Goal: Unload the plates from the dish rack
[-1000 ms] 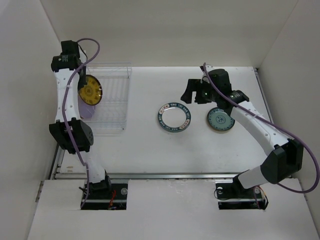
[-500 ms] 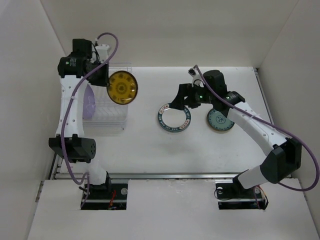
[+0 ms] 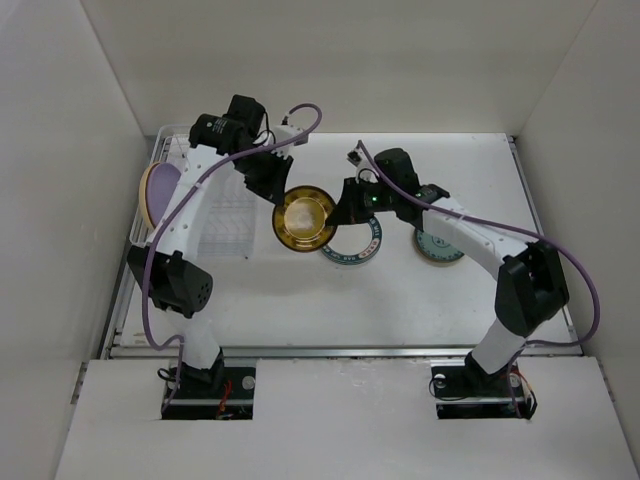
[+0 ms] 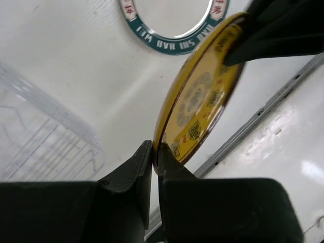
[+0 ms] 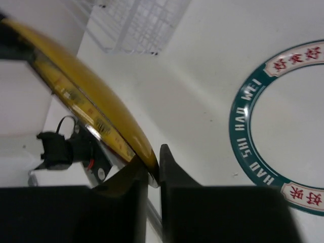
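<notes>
The small round mustard-yellow plate (image 4: 200, 96) looks glossy and glazed — so does the white teal-rimmed round plate (image 5: 243, 126); the thin white wire rack (image 3: 232, 215) is faintly shiny.

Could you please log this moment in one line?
phase: handover mid-air | yellow plate: held by both | left gripper: shut on rim | right gripper: shut on opposite rim

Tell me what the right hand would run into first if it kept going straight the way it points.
The yellow plate, whose rim the right hand grips. Beyond it, probably the left hand, holding the opposite rim.
</notes>
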`<act>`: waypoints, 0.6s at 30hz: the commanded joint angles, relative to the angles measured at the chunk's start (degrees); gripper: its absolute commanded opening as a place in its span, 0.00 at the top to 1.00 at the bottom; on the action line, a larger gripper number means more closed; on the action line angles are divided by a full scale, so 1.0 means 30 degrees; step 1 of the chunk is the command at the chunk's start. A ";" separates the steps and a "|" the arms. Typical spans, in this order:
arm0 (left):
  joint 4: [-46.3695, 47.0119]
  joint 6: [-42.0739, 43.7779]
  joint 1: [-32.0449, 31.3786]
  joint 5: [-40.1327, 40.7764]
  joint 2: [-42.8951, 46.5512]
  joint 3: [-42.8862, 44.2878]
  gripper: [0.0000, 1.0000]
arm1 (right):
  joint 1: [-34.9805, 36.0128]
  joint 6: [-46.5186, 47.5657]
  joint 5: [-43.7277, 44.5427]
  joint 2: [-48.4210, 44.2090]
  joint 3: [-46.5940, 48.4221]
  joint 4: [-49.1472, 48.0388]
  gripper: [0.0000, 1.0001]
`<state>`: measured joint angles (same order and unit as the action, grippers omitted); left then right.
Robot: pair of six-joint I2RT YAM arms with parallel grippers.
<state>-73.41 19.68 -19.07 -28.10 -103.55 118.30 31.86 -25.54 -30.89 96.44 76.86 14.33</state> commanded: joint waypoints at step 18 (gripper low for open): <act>0.2992 -0.4334 0.2896 1.2764 0.2255 0.0882 0.00 | -0.7331 -0.2854 0.5899 -0.4340 -0.2853 0.3920 1.00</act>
<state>-66.35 9.67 -14.06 2.59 -103.09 119.07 14.68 -33.50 -20.08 88.44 70.22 19.27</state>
